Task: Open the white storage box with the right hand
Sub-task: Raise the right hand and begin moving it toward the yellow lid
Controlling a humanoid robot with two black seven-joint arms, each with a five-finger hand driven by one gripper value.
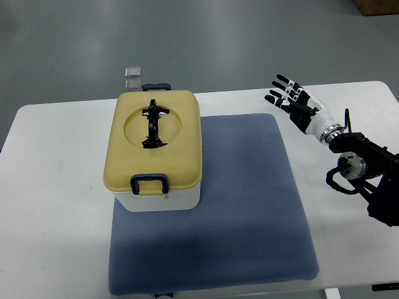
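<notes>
white plastic storage box (163, 198) with a pale yellow lid (154, 140) sits closed on the left part of a blue-grey textured mat (249, 205), which lies on a white table (56, 187). a black folded handle (154, 126) rests in the lid's round recess, and dark blue latches (148, 182) show at its near and far edges. the black-and-white right hand (293, 99) hovers over the table beyond the mat's far right corner, well apart from the box, fingers spread wide, holding nothing.
</notes>
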